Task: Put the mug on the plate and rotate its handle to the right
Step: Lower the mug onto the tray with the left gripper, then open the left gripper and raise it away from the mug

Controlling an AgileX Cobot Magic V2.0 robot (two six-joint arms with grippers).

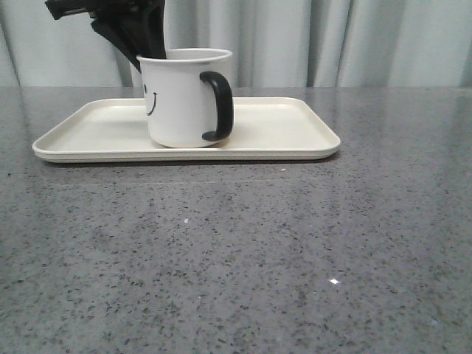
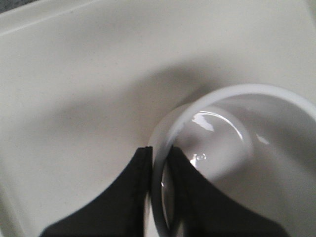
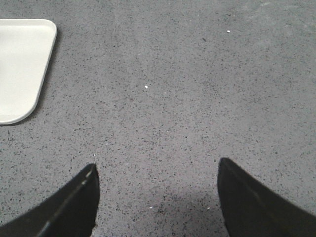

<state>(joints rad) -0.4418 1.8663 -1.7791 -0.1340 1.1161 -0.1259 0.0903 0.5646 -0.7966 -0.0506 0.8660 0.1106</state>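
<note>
The left pincer (image 2: 160, 192) grips the mug (image 1: 181, 103) rim on the plate (image 1: 295, 129); the right pincer (image 3: 157, 197) gapes over the worktop (image 3: 187, 98).

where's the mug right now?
Front view: the white smiley-face enamel mug stands upright on the cream rectangular plate, left of its centre, black handle facing right.

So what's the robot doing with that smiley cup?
The left gripper is pinching the rim of the mug, one finger inside and one outside. The mug stands upright on the plate, which lies on the grey table. Its black handle points to the right and a little toward the camera. The right gripper is open over bare table beside the plate, holding nothing.
</note>
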